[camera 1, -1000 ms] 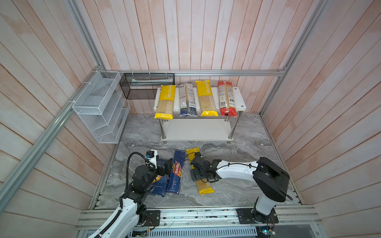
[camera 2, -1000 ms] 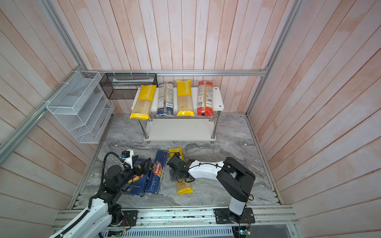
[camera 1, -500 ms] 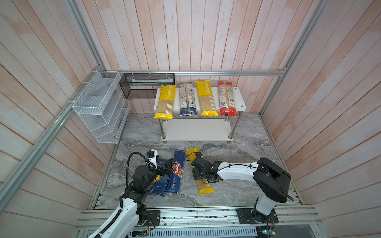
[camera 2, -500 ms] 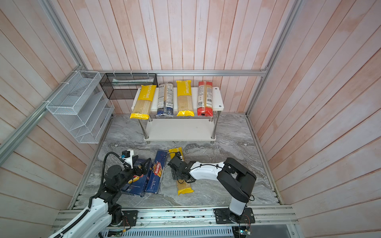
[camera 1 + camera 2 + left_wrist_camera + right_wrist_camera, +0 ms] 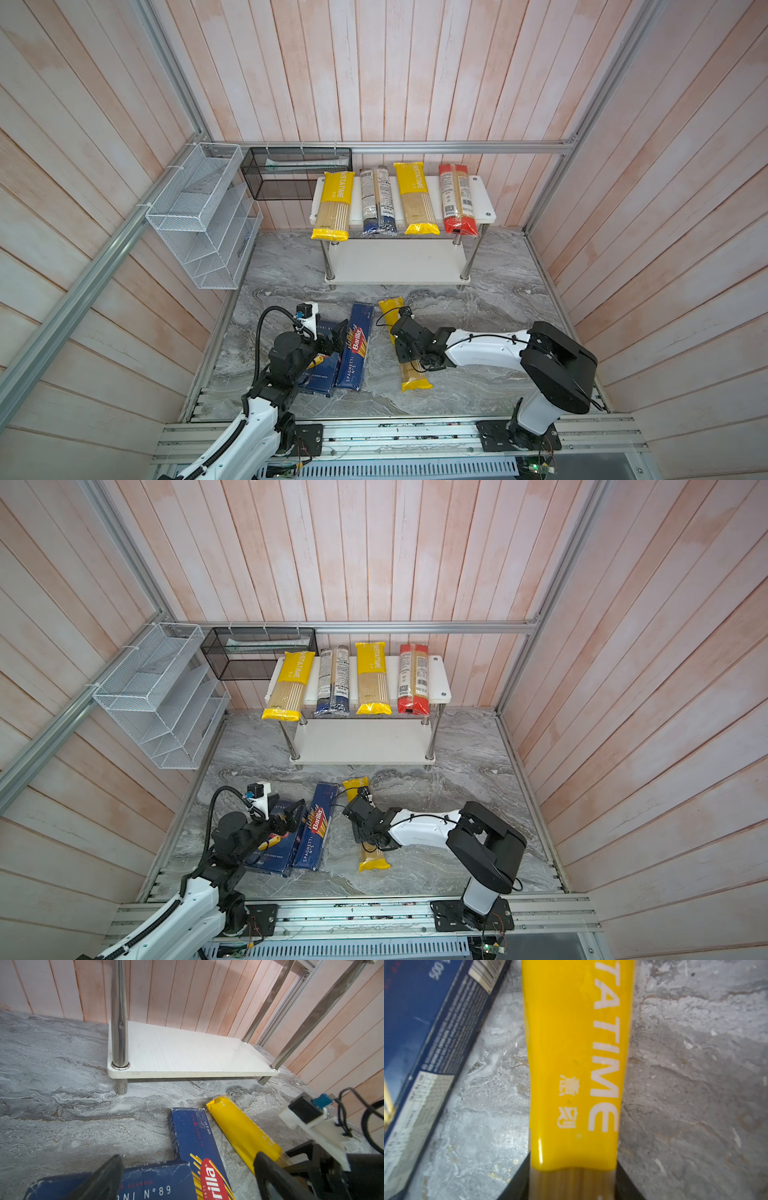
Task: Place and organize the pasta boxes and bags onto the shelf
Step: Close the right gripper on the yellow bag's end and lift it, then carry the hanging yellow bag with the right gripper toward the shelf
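Note:
A yellow PASTATIME bag [image 5: 409,370] [image 5: 575,1043] lies on the marble floor. My right gripper [image 5: 403,334] [image 5: 573,1180] is closing on it near its middle, a black finger at each side. Left of it lie the narrow Barilla spaghetti box [image 5: 356,349] [image 5: 193,1136] and the wide blue box [image 5: 322,370] [image 5: 155,1184]. Over the wide box's far end my left gripper [image 5: 338,332] [image 5: 187,1176] is open, holding nothing. The shelf [image 5: 482,199] carries several bags on its top board: yellow [image 5: 334,203], dark-blue-ended [image 5: 377,199], yellow [image 5: 415,199], red-ended [image 5: 456,199]. Its lower board [image 5: 187,1053] is bare.
A white wire rack [image 5: 199,216] hangs on the left wall. A black mesh basket [image 5: 291,174] sits behind the shelf's left end. Wooden walls close in three sides, and a metal rail [image 5: 395,432] runs along the front.
My right gripper's jaws are closing in from wide open onto the yellow bag on the floor. The left arm and the boxes have not moved.

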Robot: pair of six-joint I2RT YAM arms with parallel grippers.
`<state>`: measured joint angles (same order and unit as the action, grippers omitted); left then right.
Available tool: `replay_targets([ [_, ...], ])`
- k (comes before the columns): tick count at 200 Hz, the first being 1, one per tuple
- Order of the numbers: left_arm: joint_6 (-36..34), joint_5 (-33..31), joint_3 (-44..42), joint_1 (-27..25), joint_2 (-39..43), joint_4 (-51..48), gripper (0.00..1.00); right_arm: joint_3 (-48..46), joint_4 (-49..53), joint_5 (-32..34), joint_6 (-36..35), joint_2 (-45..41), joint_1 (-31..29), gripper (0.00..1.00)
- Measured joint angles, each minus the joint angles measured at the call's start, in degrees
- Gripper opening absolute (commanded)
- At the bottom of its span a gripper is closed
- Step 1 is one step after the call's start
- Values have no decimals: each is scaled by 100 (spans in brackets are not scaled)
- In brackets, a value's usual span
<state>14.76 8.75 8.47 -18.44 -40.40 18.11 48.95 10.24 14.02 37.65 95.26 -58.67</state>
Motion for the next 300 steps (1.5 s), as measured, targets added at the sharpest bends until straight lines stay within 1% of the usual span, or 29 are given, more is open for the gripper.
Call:
replay_targets([
  [14,0,0,13,0,-4,9,100,-42,2,-2,-2,-70,0,33],
  [60,2,2,22,0,-4,37,100,-136,-63,-170,-103,-227,55,27],
  [83,2,7,22,0,-4,37,100,-151,-81,-260,-168,-269,87,25],
  [93,2,7,22,0,-4,37,100,-157,-72,-306,-175,-304,98,22],
  [113,2,2,22,0,-4,37,100,-249,-87,-372,-173,-428,101,21],
  [158,2,4,22,0,-20,37,100,-518,-87,-426,-142,-750,175,15],
  [203,2,2,22,0,-42,37,100,-518,101,-398,-144,-1095,229,12],
  [219,2,0,22,0,-44,39,100,-560,111,-393,-140,-1349,271,10],
  [254,2,2,22,0,-63,39,100,-839,129,-376,-94,-2028,476,10],
  [300,2,22,31,0,-103,42,100,-997,291,-295,-24,-2461,634,9],
])
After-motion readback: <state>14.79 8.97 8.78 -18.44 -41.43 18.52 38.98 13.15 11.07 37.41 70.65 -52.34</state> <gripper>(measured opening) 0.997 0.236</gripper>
